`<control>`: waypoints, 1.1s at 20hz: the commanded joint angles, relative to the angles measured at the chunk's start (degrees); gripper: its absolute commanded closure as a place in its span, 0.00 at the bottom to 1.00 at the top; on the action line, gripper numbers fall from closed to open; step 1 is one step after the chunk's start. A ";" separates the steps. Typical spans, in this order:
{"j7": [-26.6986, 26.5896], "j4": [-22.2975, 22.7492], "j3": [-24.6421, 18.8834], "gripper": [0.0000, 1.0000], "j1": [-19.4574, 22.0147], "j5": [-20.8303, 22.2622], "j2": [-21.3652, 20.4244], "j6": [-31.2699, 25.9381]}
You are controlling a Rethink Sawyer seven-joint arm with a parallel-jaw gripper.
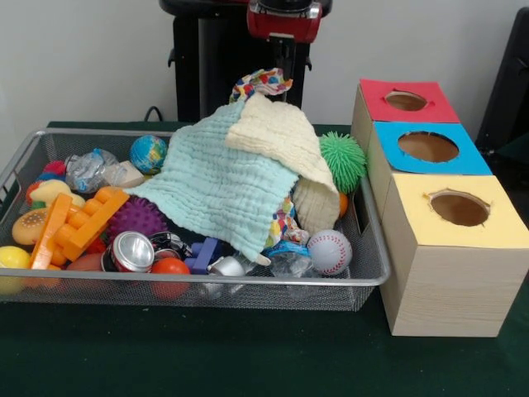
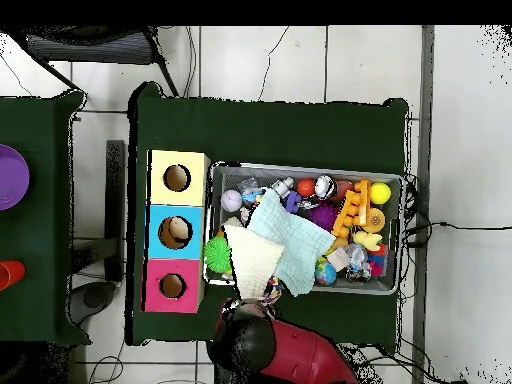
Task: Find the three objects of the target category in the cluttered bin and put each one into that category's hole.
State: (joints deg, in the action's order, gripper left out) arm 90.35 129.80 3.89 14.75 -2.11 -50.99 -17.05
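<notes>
Front view: pincer [image 1: 266,81] grips patterned cloth [image 1: 261,82], lifting it above the wire bin [image 1: 374,248]. Cream cloth [image 1: 277,132] and mint cloth [image 1: 219,186] hang below it, long axes sloping down toward the bin's front.

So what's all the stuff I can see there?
basket: one, silver wire, on the green table
cloths: three, pale green, cream and patterned, draped over the pile
spiky balls: green by the boxes, purple in the pile
baseball: one, white, front corner of the basket
globe ball: one, blue, back of the basket
can: one, silver, front of the basket
boxes: three with holes, red, blue, yellow tops, beside the basket
arm: red and black, above the pile; pincer visible
</notes>
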 commanded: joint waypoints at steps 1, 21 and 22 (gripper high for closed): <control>12.24 -6.08 0.60 1.00 -1.03 -3.17 1.22 -3.67; 11.98 -9.30 4.65 1.00 -4.62 -3.96 -7.24 -14.89; 11.98 -9.56 4.75 1.00 -4.55 -3.96 -7.35 -14.77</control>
State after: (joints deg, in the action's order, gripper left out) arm 90.35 128.10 8.38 10.50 -3.00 -55.35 -24.28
